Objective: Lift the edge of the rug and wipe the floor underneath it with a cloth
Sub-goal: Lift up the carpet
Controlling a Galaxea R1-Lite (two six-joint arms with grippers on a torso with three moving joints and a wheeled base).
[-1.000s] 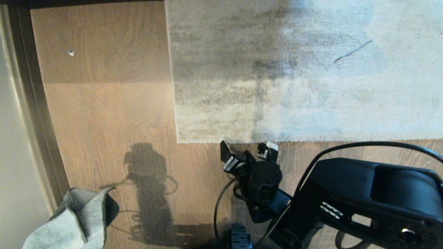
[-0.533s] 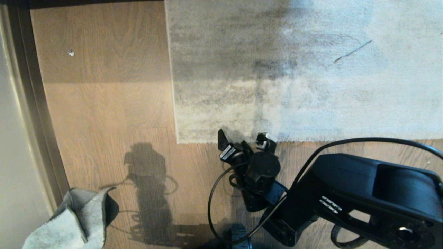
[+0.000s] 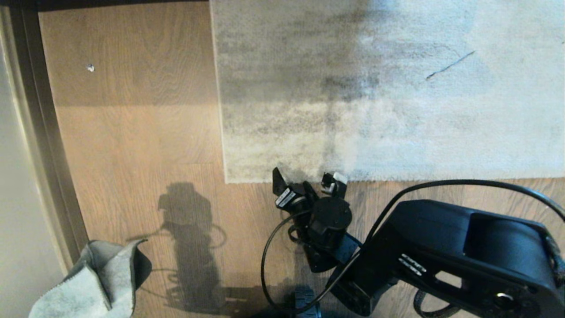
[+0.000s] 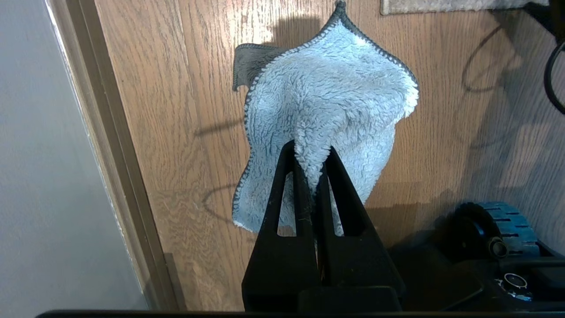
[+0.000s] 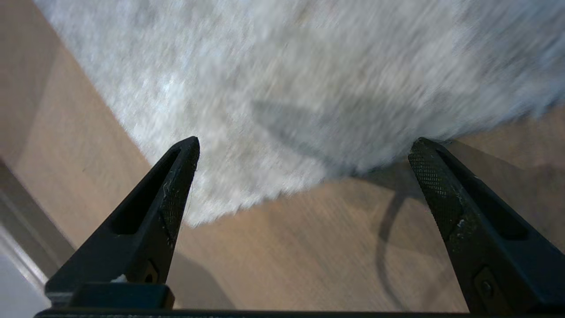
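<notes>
Right gripper (image 3: 306, 179) spread wide, fingertips at the rug edge (image 3: 287, 179), rug flat on floor (image 3: 132, 132) just ahead of them. Left gripper (image 4: 312, 152) pressed together, pinching cloth (image 4: 326, 101) hanging past its fingertips.

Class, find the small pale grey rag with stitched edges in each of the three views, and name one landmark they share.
Head view: the small pale grey rag sits at the bottom left corner, beside the skirting.
Left wrist view: centre, pinched in the left gripper.
Right wrist view: not in it.
Shared landmark: the corner of the pale grey rug.
</notes>
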